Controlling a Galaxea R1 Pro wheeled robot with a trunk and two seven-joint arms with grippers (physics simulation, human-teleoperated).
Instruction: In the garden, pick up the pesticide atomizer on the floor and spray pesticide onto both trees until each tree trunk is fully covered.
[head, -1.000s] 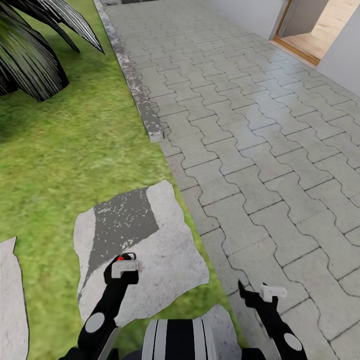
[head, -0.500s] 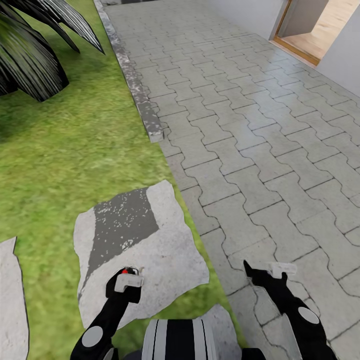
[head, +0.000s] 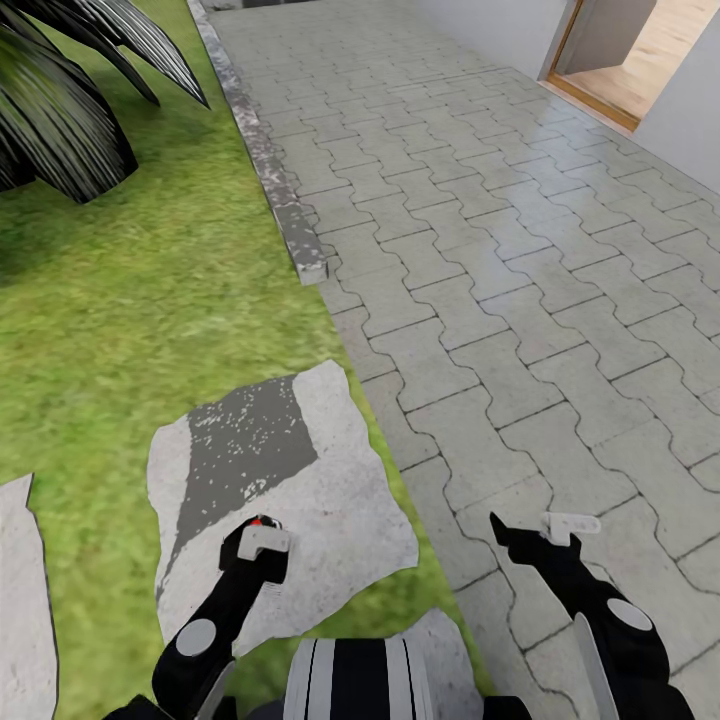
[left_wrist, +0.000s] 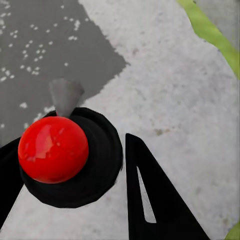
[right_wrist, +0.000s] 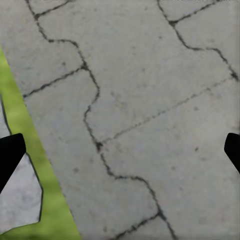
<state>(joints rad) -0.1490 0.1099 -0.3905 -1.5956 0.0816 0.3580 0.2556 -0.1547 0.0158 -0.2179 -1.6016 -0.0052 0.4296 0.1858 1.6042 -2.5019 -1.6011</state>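
Left gripper (head: 262, 528) at 7 o'clock in head view, over flat pale grey stepping stone (head: 330, 500) set in green grass lawn (head: 150, 320). Jaws closed on small dark bottle with round red cap (left_wrist: 53, 149), black fingers (left_wrist: 150, 200) flanking it. Right gripper (head: 530, 528) at 5 o'clock, above grey interlocking paving (head: 480, 250); jaws spread wide, empty, tips at opposite frame edges in right wrist view. Dark spiky palm fronds (head: 60, 90) at 11 o'clock.
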